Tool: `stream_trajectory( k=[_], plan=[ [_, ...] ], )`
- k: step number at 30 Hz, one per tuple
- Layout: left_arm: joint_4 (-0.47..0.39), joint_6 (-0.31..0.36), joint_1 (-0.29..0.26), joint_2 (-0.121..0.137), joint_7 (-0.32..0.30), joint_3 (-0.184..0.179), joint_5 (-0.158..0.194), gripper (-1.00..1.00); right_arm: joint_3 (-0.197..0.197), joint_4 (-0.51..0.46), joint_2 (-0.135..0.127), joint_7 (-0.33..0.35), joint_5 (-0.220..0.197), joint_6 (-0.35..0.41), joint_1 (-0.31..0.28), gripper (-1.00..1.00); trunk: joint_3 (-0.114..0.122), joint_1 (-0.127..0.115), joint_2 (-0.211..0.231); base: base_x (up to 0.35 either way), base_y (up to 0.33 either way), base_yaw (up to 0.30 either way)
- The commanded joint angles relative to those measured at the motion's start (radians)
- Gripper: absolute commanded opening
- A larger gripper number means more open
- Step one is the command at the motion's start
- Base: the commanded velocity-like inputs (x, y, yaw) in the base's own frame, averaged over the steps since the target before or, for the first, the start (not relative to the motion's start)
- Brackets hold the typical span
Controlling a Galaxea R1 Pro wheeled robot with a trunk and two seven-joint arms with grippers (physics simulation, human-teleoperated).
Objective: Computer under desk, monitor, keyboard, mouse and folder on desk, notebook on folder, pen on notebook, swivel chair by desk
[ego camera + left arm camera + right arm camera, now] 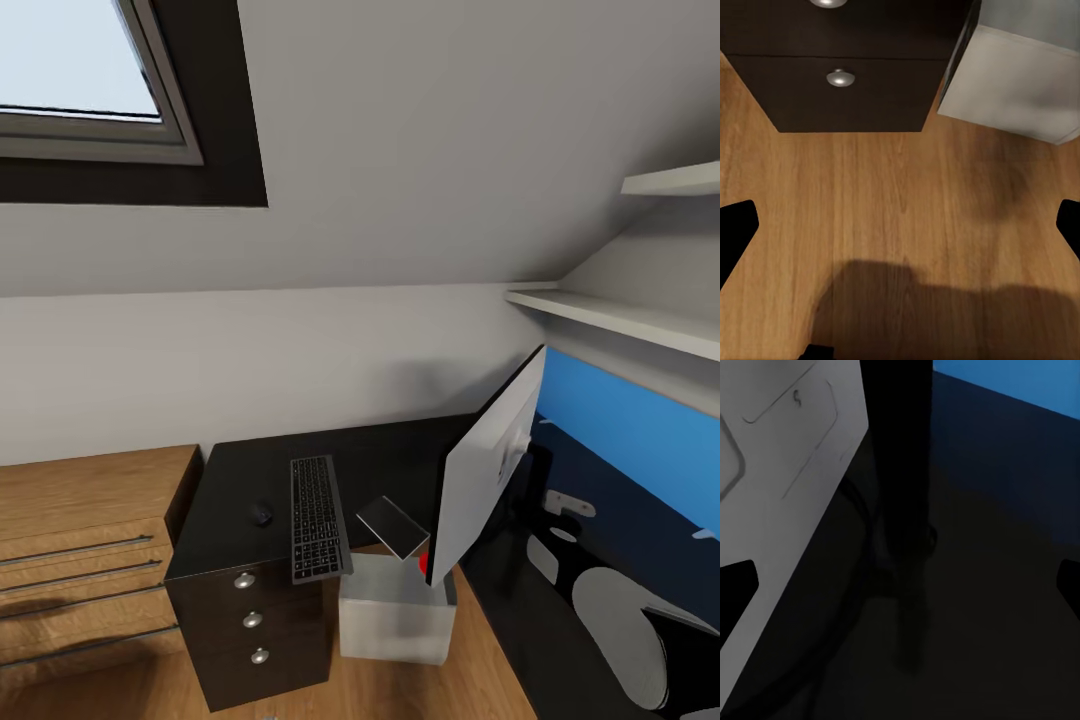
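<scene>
The black desk [250,475] carries the keyboard [320,518], lying lengthwise, with the small black mouse [262,515] just left of it. Right of the keyboard the dark notebook [392,526] lies askew at the desk's edge. The monitor [490,465] stands tilted and shows its light grey back. The grey computer [395,610] stands on the floor below the desk, beside the drawer unit. My left gripper [900,229] hangs open over the wood floor, facing the drawer unit [847,105] and computer [1012,82]. My right gripper [900,585] is open above the desk [1005,607], behind the monitor [780,472].
A wooden dresser [80,560] with bar handles adjoins the desk on the left. A blue wall panel [640,440] and white shelves [620,320] line the right wall under the sloped ceiling. A small red spot [424,563] shows at the monitor's lower corner.
</scene>
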Motion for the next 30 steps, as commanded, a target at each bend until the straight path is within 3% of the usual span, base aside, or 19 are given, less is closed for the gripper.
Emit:
stream_trajectory(
  k=[1,30],
  plan=[
    [0.0,-0.005,-0.001,0.001,0.008,-0.006,0.01,1.0,-0.003,0.001,0.0,-0.001,-0.001,-0.005,-0.001,1.0,-0.005,0.004,-0.009,0.0,0.0,0.0],
    [0.001,-0.005,-0.001,0.0,0.008,-0.006,0.009,1.0,-0.003,0.001,-0.01,0.001,0.0,-0.008,0.0,1.0,-0.096,0.116,-0.212,0.0,0.0,0.0]
  ],
)
